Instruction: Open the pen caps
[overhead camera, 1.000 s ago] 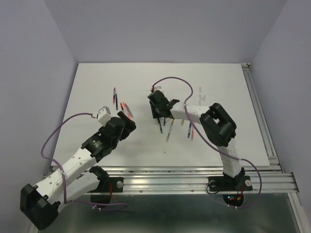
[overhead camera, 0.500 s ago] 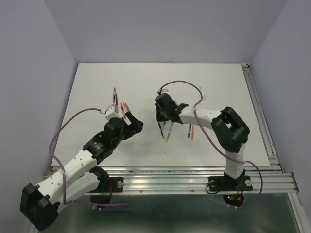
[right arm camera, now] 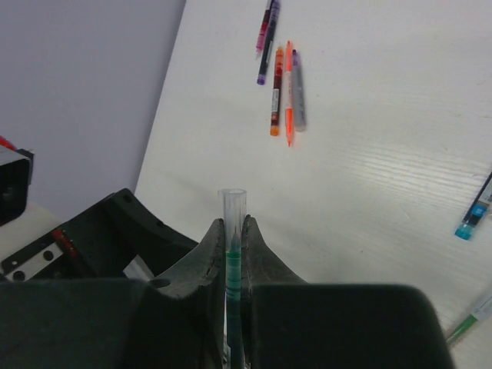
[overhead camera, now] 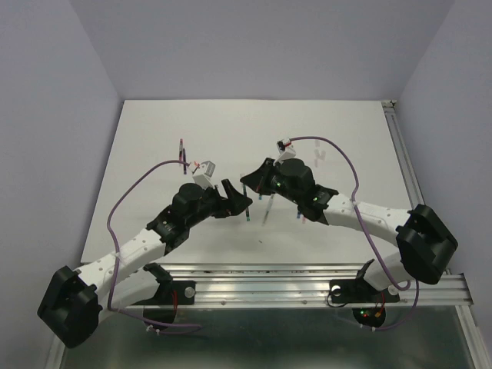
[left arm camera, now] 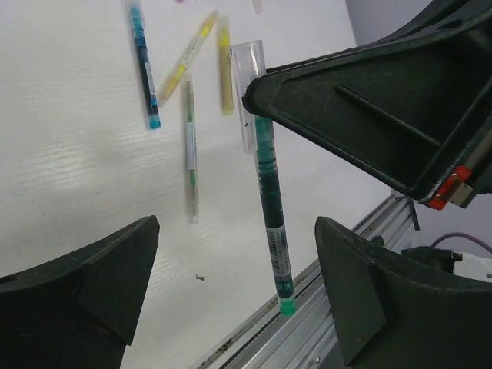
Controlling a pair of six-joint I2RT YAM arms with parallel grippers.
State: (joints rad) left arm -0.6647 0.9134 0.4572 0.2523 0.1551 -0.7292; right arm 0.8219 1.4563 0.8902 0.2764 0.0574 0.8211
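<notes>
My right gripper (right arm camera: 232, 227) is shut on a green pen (right arm camera: 233, 269), which it holds above the white table (overhead camera: 154, 138). The pen's clear cap (right arm camera: 232, 204) sticks out past the fingertips, and the nib shows inside it. In the left wrist view the same green pen (left arm camera: 270, 200) hangs down from the right gripper's black fingers, with the clear cap (left arm camera: 246, 84) on top. My left gripper (left arm camera: 237, 254) is open, its two fingers spread wide on either side of the pen's lower end without touching it. From above, the left gripper (overhead camera: 237, 196) and the right gripper (overhead camera: 252, 181) nearly meet.
Several loose pens lie on the table: a blue one (left arm camera: 144, 65), two yellow ones (left arm camera: 184, 58), a green and white one (left arm camera: 190, 150), and a red, orange and grey group (right arm camera: 286, 92) beside purple ones (right arm camera: 265, 31). The aluminium rail (overhead camera: 307, 280) runs along the near edge.
My right gripper shut on the green pen and carried it up and toward the left arm. The left arm reached right until its open fingers flanked the pen.
</notes>
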